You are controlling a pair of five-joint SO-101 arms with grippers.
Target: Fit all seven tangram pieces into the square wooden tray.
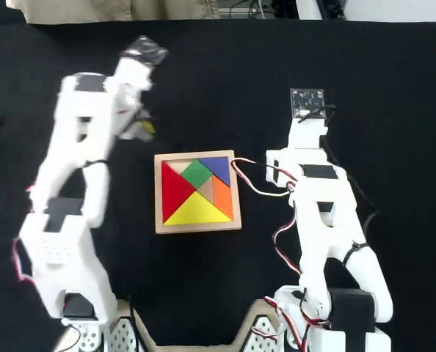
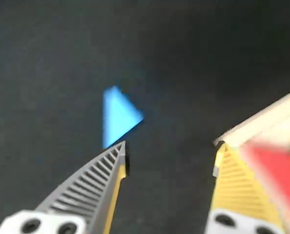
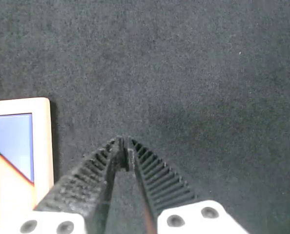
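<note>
One blue triangle [image 2: 118,117] lies on the black counter [image 1: 277,73] outside the wooden tray [image 1: 159,192], just ahead of the released left pincer [image 2: 170,148]. The right pincer [image 3: 124,146] is clenched empty near the tray's edge.

- The left arm [image 1: 78,169] rises from its base at the near edge, bends at the elbow and stretches away, leaning a little toward the middle, with its wrist tipped downward at the far end.
- The left gripper [image 2: 170,146] stands wide open, its two ribbed fingers [image 2: 103,170] well apart (one looks grey, the other yellow).
- The right arm [image 1: 321,198] runs nearly straight away from its base, with the wrist at the far end.
- The right gripper [image 3: 123,145] is closed, its dark ribbed tips touching.
</note>
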